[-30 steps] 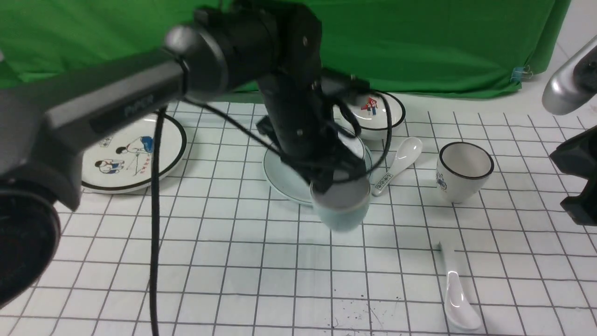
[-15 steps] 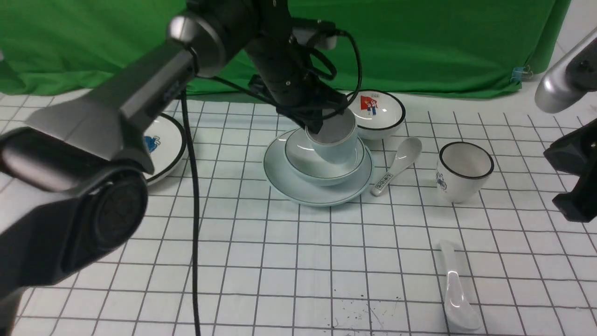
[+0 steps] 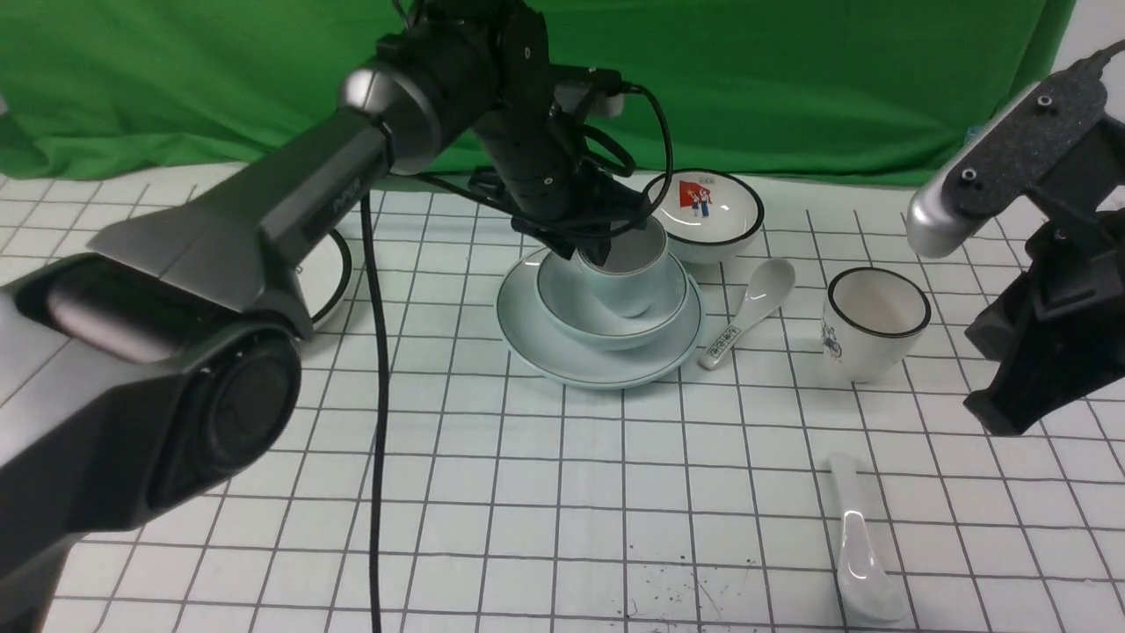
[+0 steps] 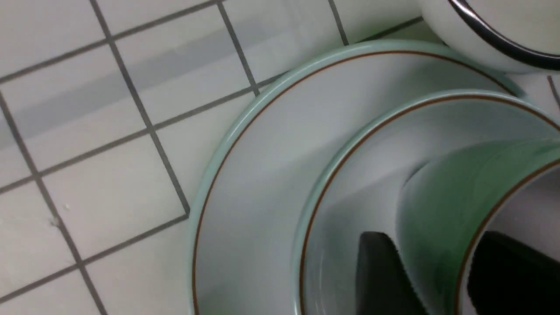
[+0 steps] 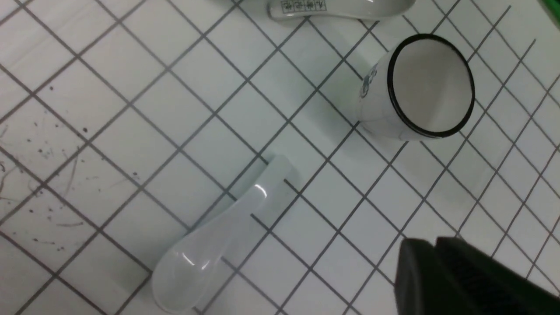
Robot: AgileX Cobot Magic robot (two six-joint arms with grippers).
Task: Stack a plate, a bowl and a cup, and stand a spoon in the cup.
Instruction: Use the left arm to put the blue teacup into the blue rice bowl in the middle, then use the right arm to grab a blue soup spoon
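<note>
The pale blue-green plate (image 3: 527,338) (image 4: 262,144) lies mid-table with the matching bowl (image 3: 562,303) (image 4: 372,144) on it. Inside the bowl sits the cup (image 3: 633,294) (image 4: 442,192). My left gripper (image 3: 602,251) (image 4: 435,238) straddles the cup's left wall, one finger outside and one inside. Its jaws stand open, wider than the wall. The plain white spoon (image 3: 857,545) (image 5: 218,236) lies flat near the front right. My right gripper (image 3: 993,413) (image 5: 431,245) hovers to the spoon's right, shut and empty.
A black-rimmed bowl with a red picture (image 3: 712,211) (image 4: 494,35) stands just behind the stack. Right of the stack lie a patterned-handle spoon (image 3: 751,303) (image 5: 337,6) and a black-rimmed cup (image 3: 874,321) (image 5: 420,92). A cartoon plate (image 3: 332,264) shows behind my left arm.
My left arm carried the cup from in front of the plate back over the stack and down into the bowl, then its jaws widened. The right arm moved further into view.
</note>
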